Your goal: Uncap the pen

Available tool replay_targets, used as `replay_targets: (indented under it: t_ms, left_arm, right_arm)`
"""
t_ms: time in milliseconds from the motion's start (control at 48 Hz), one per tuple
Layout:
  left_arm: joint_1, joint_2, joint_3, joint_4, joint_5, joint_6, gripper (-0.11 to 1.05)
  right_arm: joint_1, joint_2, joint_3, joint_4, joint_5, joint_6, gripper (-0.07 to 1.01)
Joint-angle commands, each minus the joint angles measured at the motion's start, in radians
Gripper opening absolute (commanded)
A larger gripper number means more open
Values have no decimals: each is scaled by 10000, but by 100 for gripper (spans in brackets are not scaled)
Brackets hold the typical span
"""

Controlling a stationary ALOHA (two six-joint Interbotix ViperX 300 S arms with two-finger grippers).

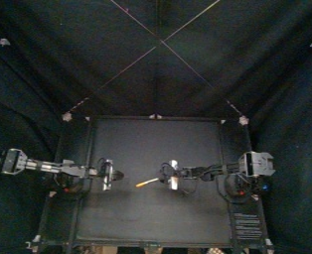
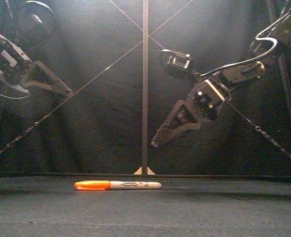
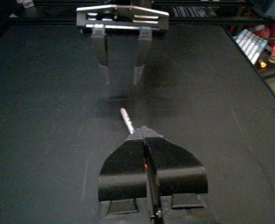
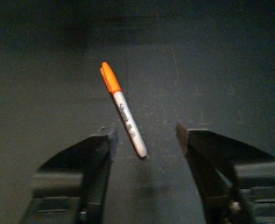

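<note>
Your right tool [image 4: 146, 133] hangs spread wide above the white marker pen with an orange cap [image 4: 121, 109], lying flat mid-desk [image 2: 234, 205], apparently to straddle its barrel. Your left tool [image 3: 147, 144] waits closed nearby.

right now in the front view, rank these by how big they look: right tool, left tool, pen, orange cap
1. right tool, the largest shape in view.
2. left tool, but the picture's edge cuts it off, so its rank against the right one is unsure.
3. pen, lying nearest the camera.
4. orange cap, on the pen's end.
</note>
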Motion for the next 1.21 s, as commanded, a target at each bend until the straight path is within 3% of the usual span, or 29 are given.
replay_targets:
  t_ms: [21, 438, 583, 688, 792, 875, 1042, 1104, 1208]
  left_arm:
    - [46, 15, -92, -15, -31, 15, 37]
    - [61, 15, -92, -15, -31, 15, 39]
    - [61, 15, -123, -15, -31, 15, 39]
    - [61, 15, -215, -46, -31, -31, 41]
    - [61, 92, -414, -291, -31, -31, 49]
    - [107, 230, -782, -445, -15, 15, 65]
    - [245, 874, -1442, -445, 169, 15, 100]
    - [261, 1258, -1641, -430, 383, 15, 105]
    - [322, 2071, -2025, -399, 675, 15, 103]
  right_arm:
    - [61, 322, -506, -123, 31, 61, 98]
    - [77, 1442, -920, 31, 307, 123, 95]
    - [92, 1519, -905, 46, 445, 123, 82]
    - [107, 1503, -920, 31, 660, 123, 68]
    - [123, 1350, -936, 31, 844, 123, 60]
    - [107, 1012, -936, 31, 951, 138, 58]
    - [61, 107, -859, 31, 1043, 123, 58]
    - [0, -276, -844, 0, 1135, 107, 58]
    - [-92, -721, -828, -46, 1243, 92, 58]
